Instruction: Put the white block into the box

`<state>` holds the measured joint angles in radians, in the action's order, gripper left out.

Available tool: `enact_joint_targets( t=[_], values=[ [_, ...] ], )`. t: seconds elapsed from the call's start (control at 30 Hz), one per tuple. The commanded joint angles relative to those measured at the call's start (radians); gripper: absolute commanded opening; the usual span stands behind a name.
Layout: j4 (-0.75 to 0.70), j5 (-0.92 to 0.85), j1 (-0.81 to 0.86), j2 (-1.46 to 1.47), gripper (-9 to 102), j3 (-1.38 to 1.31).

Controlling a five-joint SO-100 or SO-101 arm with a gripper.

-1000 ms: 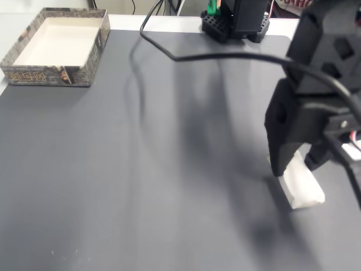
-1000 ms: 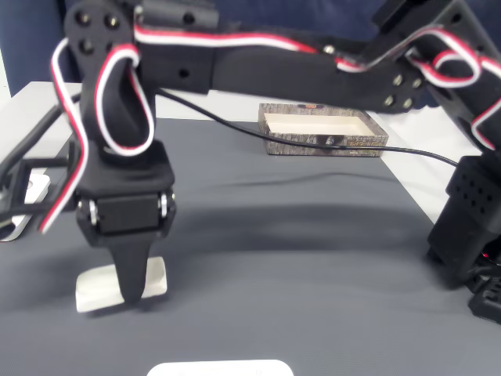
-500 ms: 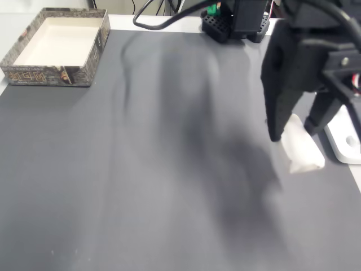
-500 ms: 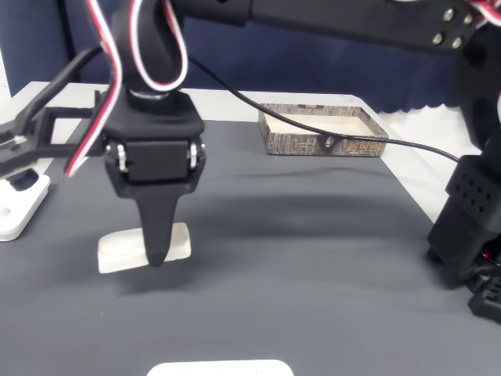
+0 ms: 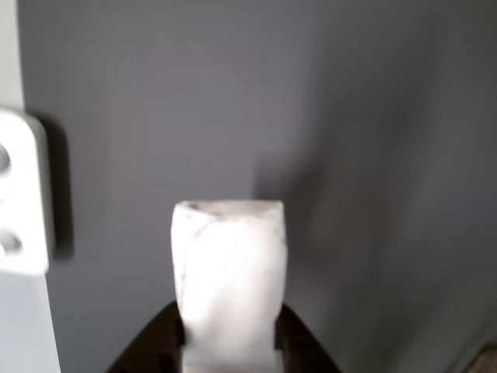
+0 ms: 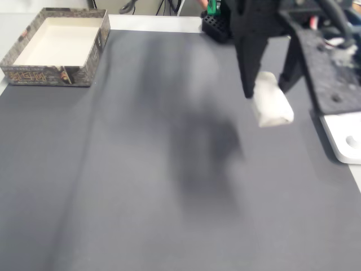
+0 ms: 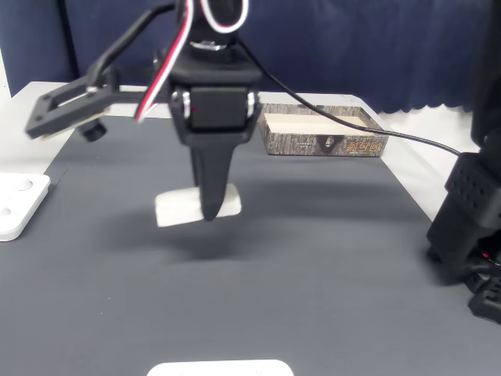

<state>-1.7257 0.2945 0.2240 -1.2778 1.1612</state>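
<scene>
My gripper (image 6: 265,93) is shut on the white block (image 6: 272,106), which hangs above the grey mat with its shadow below and to the left. In a fixed view from the front the block (image 7: 196,205) lies level across the dark front finger (image 7: 211,176), well clear of the mat. In the other view the block (image 5: 227,272) sticks out upward from between the black fingers (image 5: 289,342). The box (image 6: 56,45), cream inside with a speckled rim, stands far off at the mat's top-left corner; from the front the box (image 7: 325,133) sits behind the gripper, to the right.
A flat white slab (image 6: 347,135) lies off the mat's right edge, and shows at the left in the front view (image 7: 19,204) and the other view (image 5: 19,202). Another white slab (image 7: 219,368) sits at the near edge. The arm's black base (image 7: 473,227) stands right.
The gripper has risen with the white block held in it, lifting it off the mat and carrying it toward the mat's middle, closer to the box side.
</scene>
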Motion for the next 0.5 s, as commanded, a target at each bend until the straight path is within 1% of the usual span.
enact_joint_targets(
  t=[0.0, 0.2, 0.47],
  values=[
    [-0.002, 0.035, 0.092, -0.216, -2, 0.097],
    [0.005, 0.084, 0.227, -0.379, -2, 0.245],
    [0.009, 0.247, 0.446, -0.469, -2, 0.327]
  ],
)
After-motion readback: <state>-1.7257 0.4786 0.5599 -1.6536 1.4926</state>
